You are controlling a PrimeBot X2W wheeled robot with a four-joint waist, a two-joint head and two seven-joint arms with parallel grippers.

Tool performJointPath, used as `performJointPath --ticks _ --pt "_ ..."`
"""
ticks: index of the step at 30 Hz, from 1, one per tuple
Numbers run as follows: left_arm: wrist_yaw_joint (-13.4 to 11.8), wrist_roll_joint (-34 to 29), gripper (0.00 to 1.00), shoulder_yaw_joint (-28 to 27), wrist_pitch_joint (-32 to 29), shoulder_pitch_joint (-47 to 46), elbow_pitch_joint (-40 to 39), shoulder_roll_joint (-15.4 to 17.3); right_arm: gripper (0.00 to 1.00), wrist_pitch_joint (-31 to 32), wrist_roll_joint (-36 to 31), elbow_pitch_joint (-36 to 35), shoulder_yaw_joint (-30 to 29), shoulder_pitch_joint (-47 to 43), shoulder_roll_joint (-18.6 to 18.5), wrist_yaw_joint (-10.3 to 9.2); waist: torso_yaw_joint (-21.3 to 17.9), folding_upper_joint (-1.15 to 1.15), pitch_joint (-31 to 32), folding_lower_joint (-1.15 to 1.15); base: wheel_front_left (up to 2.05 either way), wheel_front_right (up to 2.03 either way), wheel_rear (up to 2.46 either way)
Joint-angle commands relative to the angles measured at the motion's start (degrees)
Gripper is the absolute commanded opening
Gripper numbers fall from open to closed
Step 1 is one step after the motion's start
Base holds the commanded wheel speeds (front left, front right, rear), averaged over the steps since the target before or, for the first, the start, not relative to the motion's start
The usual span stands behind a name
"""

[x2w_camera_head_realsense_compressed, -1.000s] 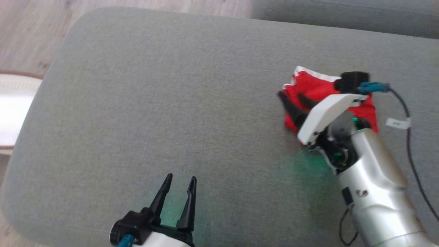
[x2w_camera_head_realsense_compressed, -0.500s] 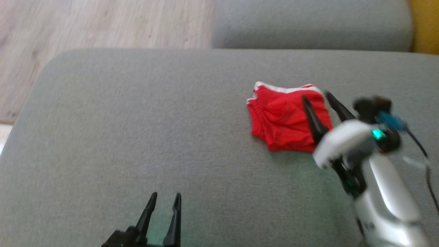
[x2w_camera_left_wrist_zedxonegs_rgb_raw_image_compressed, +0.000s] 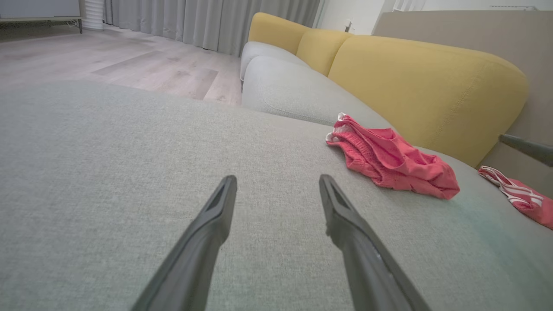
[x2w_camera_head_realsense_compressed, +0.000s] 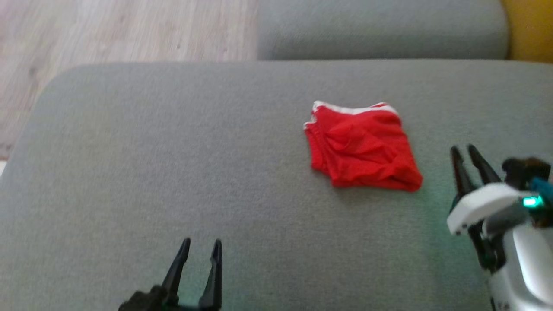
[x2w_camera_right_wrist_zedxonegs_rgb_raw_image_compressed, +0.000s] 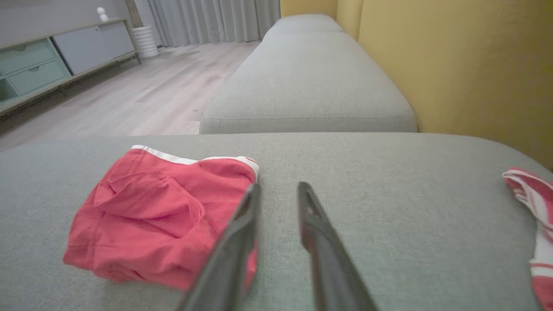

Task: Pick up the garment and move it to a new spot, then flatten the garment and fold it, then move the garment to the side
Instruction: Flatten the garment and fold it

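Entry: I am judging the task as near its end. The red garment (x2w_camera_head_realsense_compressed: 360, 147) is lying as a compact folded bundle, white waistband at its far edge, on the grey seat cushion (x2w_camera_head_realsense_compressed: 173, 164), right of centre and toward the far side. Nothing is gripping it. Pick-up, flattening and folding look done. Whether this spot counts as "the side" I cannot settle, so a last shift may be left.

I am holding the right gripper (x2w_camera_head_realsense_compressed: 462, 149) near and to the right of the bundle, clear of it, fingers drawn to a narrow gap with nothing between them. The left gripper (x2w_camera_head_realsense_compressed: 201, 240) is sitting at the near left edge, fingers spread wide, empty, well apart from the cloth. A second, striped red piece (x2w_camera_right_wrist_zedxonegs_rgb_raw_image_compressed: 531, 207) is lying further right on the cushion.

Against a second ago: the right fingers were spread wide over the garment, then stood at its right edge. Now they are backed off and narrower. The head camera has also shifted. The left gripper is unchanged.
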State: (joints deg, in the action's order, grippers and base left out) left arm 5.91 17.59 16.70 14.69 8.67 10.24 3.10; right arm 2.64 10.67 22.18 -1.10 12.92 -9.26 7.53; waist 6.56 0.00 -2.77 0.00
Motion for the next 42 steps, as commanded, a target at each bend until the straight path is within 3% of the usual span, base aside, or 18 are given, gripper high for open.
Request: performJointPath --ticks 1,7,18,35,42 --pt "0.3 -0.3 1.0 -1.4 0.3 -3.7 -2.1 -0.2 0.0 0.4 0.8 -0.4 1.1 5.3 -0.7 -0.04 2.0 0.0 -2.5 0.0 0.0 0.0 0.0" --pt "0.7 0.3 1.0 -0.4 0.3 -5.8 -1.5 -0.2 0.0 2.1 -1.5 9.6 3.0 12.8 -1.7 -0.04 5.5 0.0 -5.4 0.0 0.0 0.0 0.0" --pt "0.5 1.3 1.0 -0.6 0.3 -6.0 -1.0 -0.2 0.0 0.8 -0.4 21.2 7.5 16.5 0.3 -0.04 7.6 0.0 -4.7 0.0 0.0 0.0 0.0" --pt "-0.1 1.4 1.0 -1.4 0.3 -4.7 -1.2 -0.2 0.0 5.3 14.3 17.4 30.1 12.3 1.2 -0.04 5.7 0.0 -2.3 0.0 0.0 0.0 0.0" --pt "-0.5 1.1 1.0 -2.4 0.3 -2.7 -1.2 -0.2 0.0 1.0 16.2 13.7 33.9 10.0 -0.1 -0.04 3.7 0.0 1.2 0.0 0.0 0.0 0.0"
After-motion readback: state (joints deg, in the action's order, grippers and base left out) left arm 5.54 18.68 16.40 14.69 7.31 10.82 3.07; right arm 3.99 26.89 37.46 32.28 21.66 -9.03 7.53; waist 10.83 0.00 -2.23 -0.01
